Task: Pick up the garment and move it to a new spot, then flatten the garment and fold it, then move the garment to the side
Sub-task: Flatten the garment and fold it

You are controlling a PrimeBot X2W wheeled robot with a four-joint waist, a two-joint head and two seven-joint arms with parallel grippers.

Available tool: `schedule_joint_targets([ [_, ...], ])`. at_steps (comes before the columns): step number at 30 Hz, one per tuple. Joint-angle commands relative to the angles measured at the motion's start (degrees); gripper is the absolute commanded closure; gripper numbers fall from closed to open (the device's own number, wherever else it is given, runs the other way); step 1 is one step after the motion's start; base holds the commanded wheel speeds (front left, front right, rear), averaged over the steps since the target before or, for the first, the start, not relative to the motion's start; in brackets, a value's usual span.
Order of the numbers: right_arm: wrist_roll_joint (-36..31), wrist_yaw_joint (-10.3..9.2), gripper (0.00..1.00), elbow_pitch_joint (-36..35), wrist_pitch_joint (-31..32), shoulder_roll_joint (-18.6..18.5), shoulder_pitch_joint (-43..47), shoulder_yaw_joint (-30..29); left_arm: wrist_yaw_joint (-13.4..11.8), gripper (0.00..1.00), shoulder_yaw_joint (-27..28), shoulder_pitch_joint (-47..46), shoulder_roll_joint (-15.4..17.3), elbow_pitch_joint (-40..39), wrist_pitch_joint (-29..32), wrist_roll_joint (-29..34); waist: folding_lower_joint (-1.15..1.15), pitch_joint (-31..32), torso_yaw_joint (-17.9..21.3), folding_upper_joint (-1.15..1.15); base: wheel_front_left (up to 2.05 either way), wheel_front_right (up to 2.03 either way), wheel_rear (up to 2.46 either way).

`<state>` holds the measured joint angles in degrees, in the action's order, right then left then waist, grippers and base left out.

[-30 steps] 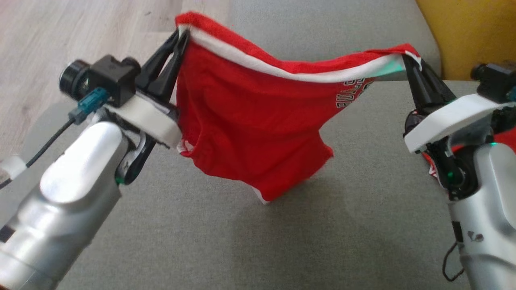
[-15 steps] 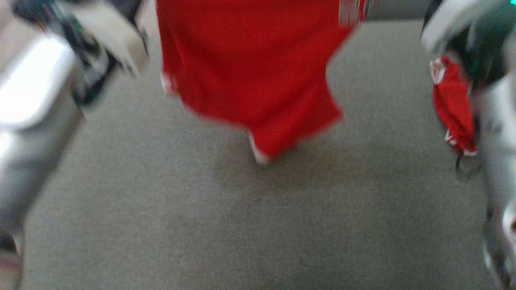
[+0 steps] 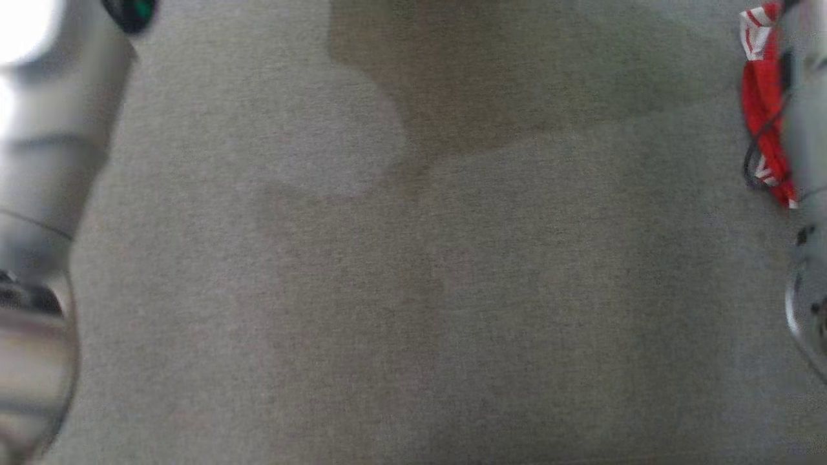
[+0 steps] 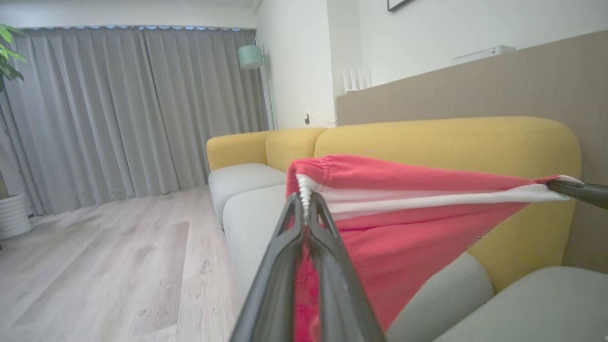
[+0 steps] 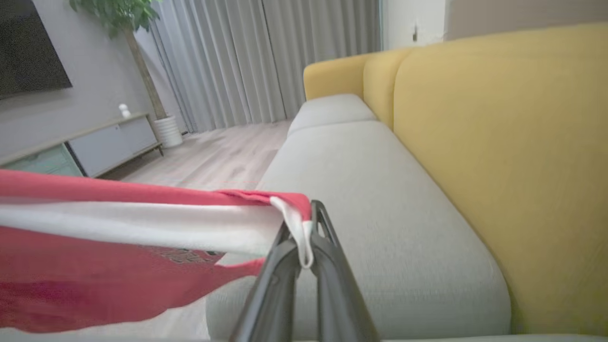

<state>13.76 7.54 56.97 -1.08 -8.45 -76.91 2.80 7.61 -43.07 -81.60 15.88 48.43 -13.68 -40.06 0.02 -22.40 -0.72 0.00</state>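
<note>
We hold the garment (image 4: 403,237) above the sofa (image 5: 380,199).
Our left gripper (image 4: 306,202) and right gripper (image 5: 304,225) each clench one end, the cloth taut between them.

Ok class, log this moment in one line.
garment: held up, stretched over sofa seat; left claw: shut on garment; right claw: shut on garment

Living room: yellow sofa (image 5: 475,142), grey curtains (image 4: 118,118)
</note>
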Motion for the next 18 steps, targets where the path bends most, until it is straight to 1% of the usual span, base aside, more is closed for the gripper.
schedule_joint_targets([
  [1,0.1,-0.05,1.0,-0.8,-0.6,0.2,0.3,-0.1,-0.2,1.0,1.4,-1.0,3.0,-0.4,-0.6,-0.5,-0.02,0.2,-0.4,0.0,0.0,0.0,0.0],
  [3,1.4,-0.05,1.0,2.3,-0.7,0.1,2.9,-0.2,-0.2,1.0,-0.7,2.5,2.2,-1.5,-1.0,-1.5,-0.02,0.5,-1.0,0.0,0.0,0.0,0.0],
  [5,2.3,-0.05,1.0,4.8,0.0,-0.1,5.7,0.7,-0.1,1.0,-3.7,6.4,2.3,-3.3,-1.1,-2.4,-0.02,0.7,-1.5,0.0,0.0,0.0,0.0],
  [10,5.4,-0.05,1.0,8.8,4.2,-1.2,13.1,4.9,-0.1,1.0,-11.5,16.8,4.3,-7.7,-1.3,-4.0,-0.02,2.3,-3.0,0.0,0.0,0.0,0.0],
  [13,8.6,-0.05,1.0,9.1,8.3,-1.9,17.5,7.5,-0.1,1.0,-14.6,22.5,5.4,-10.3,-1.3,-4.4,-0.02,3.6,-4.0,0.0,0.0,0.0,0.0],
  [16,11.8,-0.05,1.0,8.1,12.4,-4.1,21.3,10.0,-0.1,1.0,-16.4,27.4,5.7,-12.4,-1.3,-4.9,-0.02,5.2,-5.0,0.0,0.0,0.0,0.0],
  [18,13.9,-0.05,1.0,6.8,15.1,-5.6,23.5,11.7,-0.1,1.0,-18.2,29.6,6.1,-13.4,-1.3,-3.8,-0.02,6.2,-5.5,0.0,0.0,0.0,0.0],
])
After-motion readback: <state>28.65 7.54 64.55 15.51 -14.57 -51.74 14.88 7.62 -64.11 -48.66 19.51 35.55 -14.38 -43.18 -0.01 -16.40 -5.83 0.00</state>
